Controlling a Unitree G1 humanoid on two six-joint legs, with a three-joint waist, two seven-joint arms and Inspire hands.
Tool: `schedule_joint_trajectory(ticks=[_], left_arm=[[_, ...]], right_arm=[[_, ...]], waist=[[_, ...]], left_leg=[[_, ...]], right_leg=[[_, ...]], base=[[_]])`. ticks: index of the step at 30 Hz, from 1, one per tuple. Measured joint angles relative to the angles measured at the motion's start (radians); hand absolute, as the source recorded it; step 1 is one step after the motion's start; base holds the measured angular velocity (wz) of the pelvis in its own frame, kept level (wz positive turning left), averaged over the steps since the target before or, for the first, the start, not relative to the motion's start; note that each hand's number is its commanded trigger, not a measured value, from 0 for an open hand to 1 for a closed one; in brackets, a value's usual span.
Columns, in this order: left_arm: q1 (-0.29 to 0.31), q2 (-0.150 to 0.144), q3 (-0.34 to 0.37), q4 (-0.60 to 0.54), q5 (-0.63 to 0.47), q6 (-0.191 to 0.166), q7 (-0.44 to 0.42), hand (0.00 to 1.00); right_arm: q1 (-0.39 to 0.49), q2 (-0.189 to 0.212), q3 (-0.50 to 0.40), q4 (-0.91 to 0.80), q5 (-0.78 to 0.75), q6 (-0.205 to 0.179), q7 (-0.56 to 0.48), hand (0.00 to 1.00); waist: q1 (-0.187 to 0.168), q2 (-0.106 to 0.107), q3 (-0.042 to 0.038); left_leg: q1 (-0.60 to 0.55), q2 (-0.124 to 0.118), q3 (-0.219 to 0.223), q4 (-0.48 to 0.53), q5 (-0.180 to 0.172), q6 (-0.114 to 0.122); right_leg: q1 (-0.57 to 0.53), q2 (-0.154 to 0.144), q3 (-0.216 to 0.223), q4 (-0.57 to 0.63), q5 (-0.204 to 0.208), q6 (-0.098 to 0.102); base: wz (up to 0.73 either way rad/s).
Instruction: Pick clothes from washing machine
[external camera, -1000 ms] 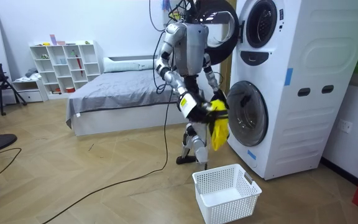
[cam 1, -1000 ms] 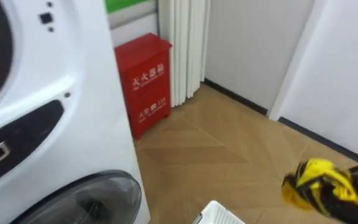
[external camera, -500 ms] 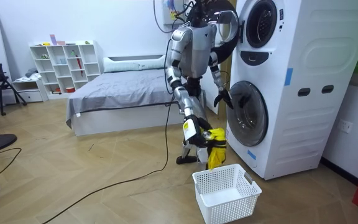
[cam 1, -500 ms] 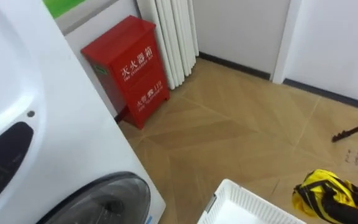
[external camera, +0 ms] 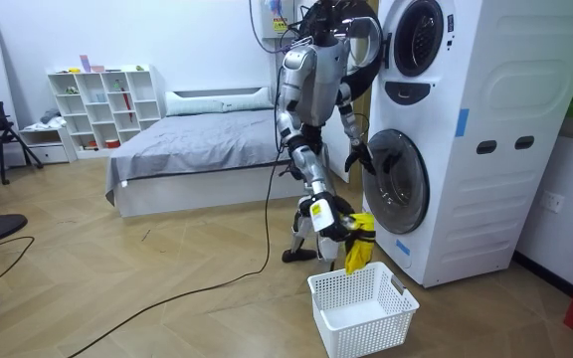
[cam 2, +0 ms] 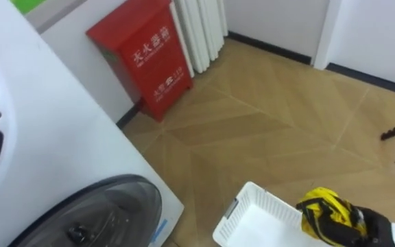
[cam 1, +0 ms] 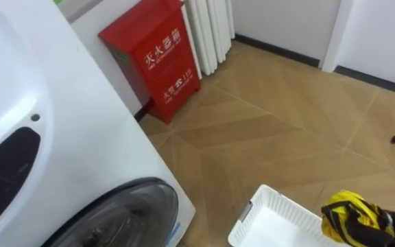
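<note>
Our right hand (external camera: 330, 212) is clamped on the crumpled yellow-and-black cloth garment (cam 1: 354, 213), which hangs over the edge of the white slatted plastic basket (cam 1: 249, 213). We should centre it over the basket before letting go. The eye views show that grip. Our left hand (external camera: 356, 156) is by the white washing machine (cam 1: 81, 123), and the hand is open.

There is one white plastic lattice basket (cam 1: 265, 197), one crumpled yellow garment (cam 1: 352, 211), one red metal cabinet (cam 1: 158, 58), two stacked white front-loading machines (external camera: 466, 169), one grey-covered bed (external camera: 192, 149).
</note>
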Motion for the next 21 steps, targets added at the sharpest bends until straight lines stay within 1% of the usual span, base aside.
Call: schedule_joint_trajectory(ticks=[2,4,7,9,13,17,21], left_arm=[[-0.005,0.0,0.0,0.0,-0.005,-0.001,0.0,0.0],[-0.006,0.0,0.0,0.002,-0.004,-0.008,0.0,0.0],[-0.006,0.0,0.0,0.009,-0.005,-0.023,0.001,0.0],[-0.005,0.0,0.0,0.011,-0.005,-0.03,0.002,0.0],[0.007,0.0,0.0,0.013,-0.005,-0.034,0.002,0.0],[0.009,0.0,0.0,0.014,-0.005,-0.039,0.001,0.0],[0.009,0.0,0.0,0.023,-0.004,-0.039,0.001,0.0]], right_arm=[[-0.004,0.002,0.017,0.002,-0.001,-0.004,0.001,0.0],[-0.008,0.021,0.019,0.027,0.001,-0.023,0.002,0.0],[0.0,0.041,0.026,0.04,0.003,-0.023,0.001,0.0],[-0.002,0.046,0.033,0.041,0.005,-0.029,0.001,0.0],[-0.001,0.058,0.054,0.042,0.014,-0.055,0.001,0.0],[0.0,0.065,0.054,0.042,0.041,-0.057,0.0,0.0],[0.001,0.066,0.055,0.047,0.044,-0.061,0.0,0.0]], waist=[[0.006,-0.001,0.0001],[0.016,-0.001,-0.0002],[0.016,-0.001,-0.0005],[0.02,-0.001,-0.0003],[0.02,-0.002,-0.0005],[0.026,-0.005,-0.0001],[0.027,-0.012,-0.0003]], left_leg=[[-0.006,0.0,-0.009,0.0,0.003,-0.001],[-0.008,0.002,-0.015,-0.003,0.005,-0.003],[-0.011,0.002,-0.039,-0.007,0.013,-0.008],[-0.014,0.002,-0.044,-0.009,0.016,-0.009],[-0.013,0.003,-0.061,-0.012,0.022,-0.011],[-0.013,0.002,-0.068,-0.01,0.029,-0.009],[-0.013,0.0,-0.069,-0.003,0.03,-0.007]], right_leg=[[-0.003,-0.003,-0.006,-0.001,0.0,0.0],[-0.005,-0.005,-0.015,-0.002,-0.002,-0.003],[-0.005,-0.019,-0.052,-0.001,-0.007,-0.01],[-0.006,-0.02,-0.054,-0.002,-0.009,-0.011],[-0.003,-0.027,-0.071,-0.002,-0.013,-0.014],[0.002,-0.03,-0.069,-0.003,-0.017,-0.011],[0.005,-0.037,-0.079,-0.003,-0.022,-0.016]], base=[[0.13],[0.09],[0.2],[0.15],[0.11],[0.11],[0.04]])
